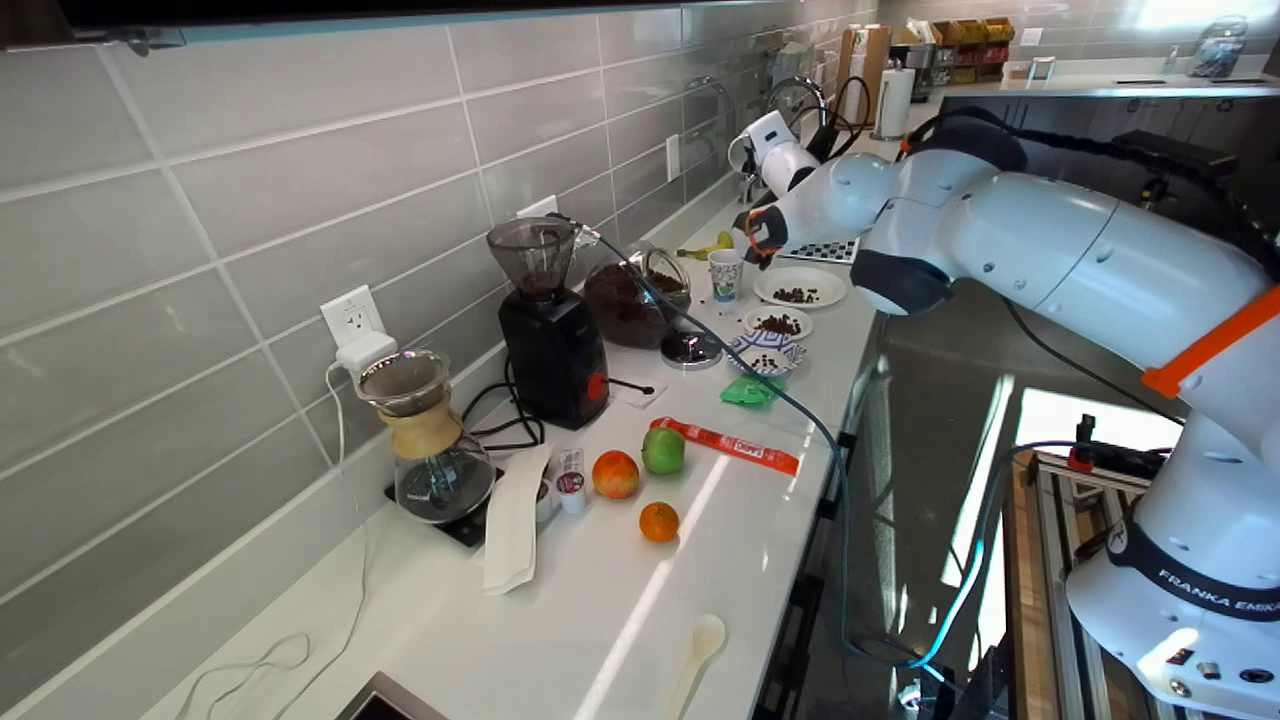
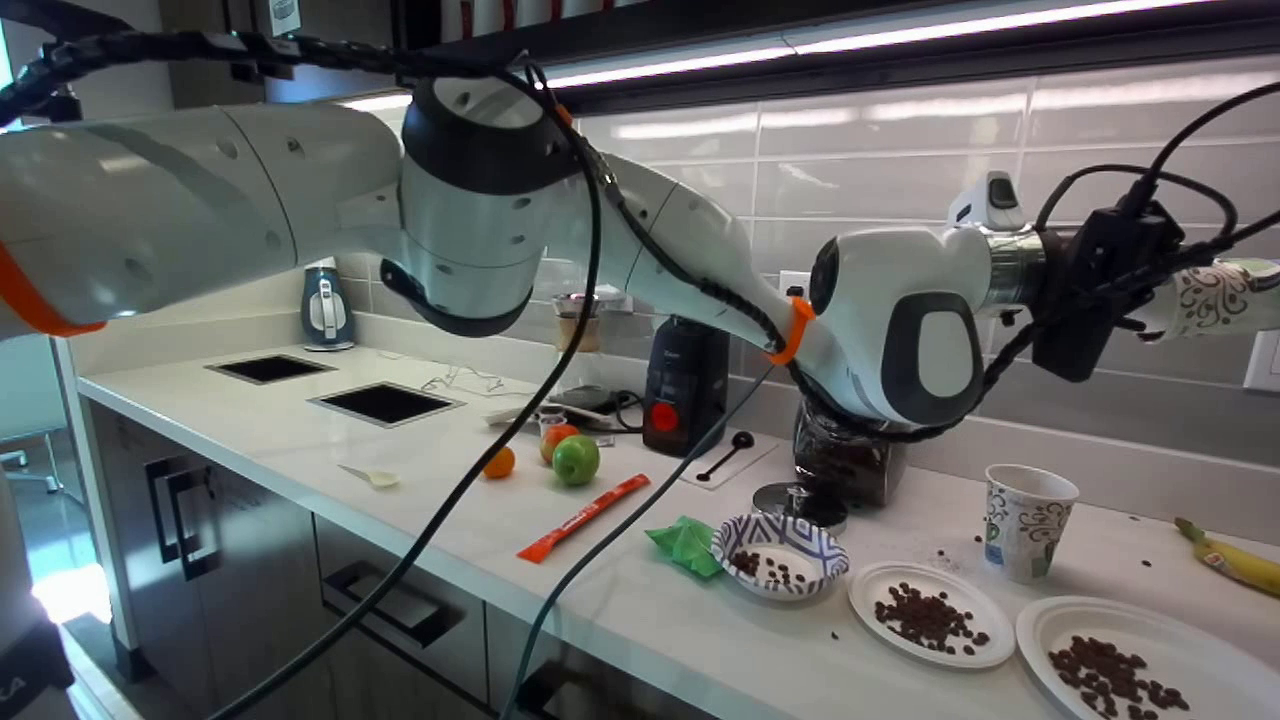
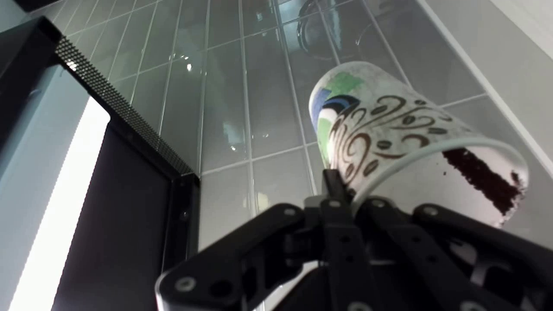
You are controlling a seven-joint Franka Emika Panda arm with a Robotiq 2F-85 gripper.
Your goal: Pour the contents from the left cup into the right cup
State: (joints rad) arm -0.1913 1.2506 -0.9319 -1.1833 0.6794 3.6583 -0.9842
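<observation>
Nearest to us, at six o'clock of the wrist view, is the black tool (image 3: 354, 198), clenched on the wall of the tipped cup (image 3: 389, 129), close to the rim. This cup, made of patterned paper, is held aslant in the air, its mouth toward four or five o'clock, and along the inner wall we see a strip of dark brown powder (image 3: 486, 179), which reaches to the edge.

In both exterior views we find the standing cup (image 2: 1028, 520), upright on the desk (image 2: 1110, 540). From it, in an exterior view, the tipped cup is higher, between one and two o'clock; whether it is exactly above, we cannot tell. By the same clock we note a banana (image 2: 1235, 565) at three, a large plate (image 2: 1225, 650) at five, a small plate (image 2: 864, 590) between seven and eight, and a patterned bowl (image 2: 825, 550) near nine; plates and bowl carry small brown balls (image 2: 930, 617).

Along the desk, in an exterior view, a black grinder (image 1: 552, 350) stands at eight o'clock from the standing cup, and a red packet (image 1: 725, 444) lies at six.
</observation>
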